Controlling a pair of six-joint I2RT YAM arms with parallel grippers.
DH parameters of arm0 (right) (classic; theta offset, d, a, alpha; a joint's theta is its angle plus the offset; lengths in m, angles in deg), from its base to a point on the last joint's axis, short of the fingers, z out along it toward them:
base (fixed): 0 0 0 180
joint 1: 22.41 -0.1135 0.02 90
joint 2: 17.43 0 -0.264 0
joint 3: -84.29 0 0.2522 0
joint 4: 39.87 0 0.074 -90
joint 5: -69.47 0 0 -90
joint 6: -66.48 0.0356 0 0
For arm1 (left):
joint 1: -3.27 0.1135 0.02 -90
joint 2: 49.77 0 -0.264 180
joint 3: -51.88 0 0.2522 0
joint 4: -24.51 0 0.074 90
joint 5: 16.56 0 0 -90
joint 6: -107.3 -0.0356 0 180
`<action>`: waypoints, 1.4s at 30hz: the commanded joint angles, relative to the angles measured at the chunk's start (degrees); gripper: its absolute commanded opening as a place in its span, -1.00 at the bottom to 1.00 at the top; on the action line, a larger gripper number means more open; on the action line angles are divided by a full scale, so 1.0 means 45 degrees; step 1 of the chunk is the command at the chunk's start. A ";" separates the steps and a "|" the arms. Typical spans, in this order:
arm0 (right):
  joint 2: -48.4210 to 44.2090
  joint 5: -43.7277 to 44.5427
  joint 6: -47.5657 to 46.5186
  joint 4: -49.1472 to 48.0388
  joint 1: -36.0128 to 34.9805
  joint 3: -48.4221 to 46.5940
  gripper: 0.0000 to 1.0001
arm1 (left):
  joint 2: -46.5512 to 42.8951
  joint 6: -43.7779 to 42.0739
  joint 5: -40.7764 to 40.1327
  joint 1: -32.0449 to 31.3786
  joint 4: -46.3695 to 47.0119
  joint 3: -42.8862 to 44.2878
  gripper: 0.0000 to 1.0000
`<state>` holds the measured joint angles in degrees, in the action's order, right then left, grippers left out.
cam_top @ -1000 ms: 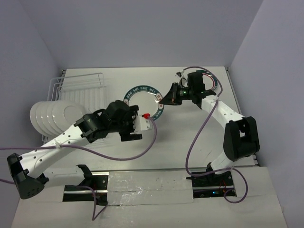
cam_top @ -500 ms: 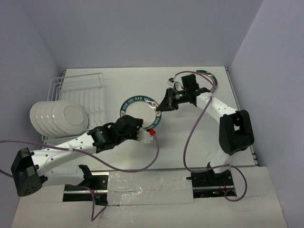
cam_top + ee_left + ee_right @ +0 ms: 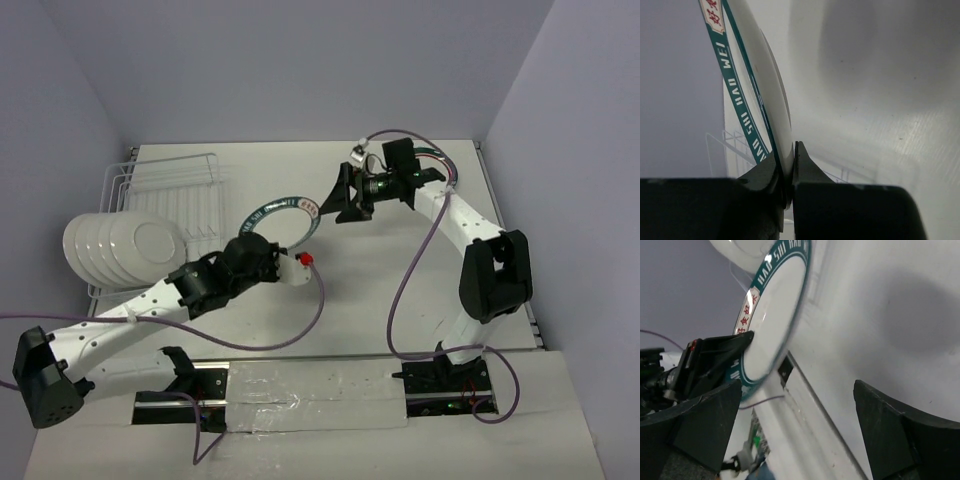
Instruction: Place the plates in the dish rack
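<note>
A white plate with a dark teal lettered rim [image 3: 283, 205] is held tilted above the table's middle. My left gripper [image 3: 262, 244] is shut on its near edge. In the left wrist view the plate's rim [image 3: 771, 100] runs edge-on between the fingertips of that left gripper [image 3: 788, 167]. My right gripper [image 3: 338, 203] stands open just right of the plate, apart from it. From the right wrist the plate [image 3: 772, 315] lies beyond the wide right gripper [image 3: 800, 430]. Several white plates [image 3: 120, 245] stand in the white wire dish rack [image 3: 170, 185] at the left.
Another teal-rimmed plate [image 3: 440, 153] lies at the far right, mostly hidden under the right arm. Purple cables [image 3: 410, 290] loop over the table from both arms. The side walls stand close to the rack and the right arm.
My left gripper has shut on the plate's edge. My right gripper has opened and let go of the plate. The plate has shifted left toward the rack.
</note>
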<state>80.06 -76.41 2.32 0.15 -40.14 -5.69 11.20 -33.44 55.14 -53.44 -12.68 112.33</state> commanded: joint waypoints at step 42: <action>-0.1431 -0.0278 -0.1818 -0.0348 0.3805 -0.0639 1.00 | 0.1605 0.7605 1.5532 1.9964 -0.6318 0.4194 -1.00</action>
<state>72.78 -77.11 -4.72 -1.68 -23.49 -7.03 17.32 3.80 121.86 34.93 -43.43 131.70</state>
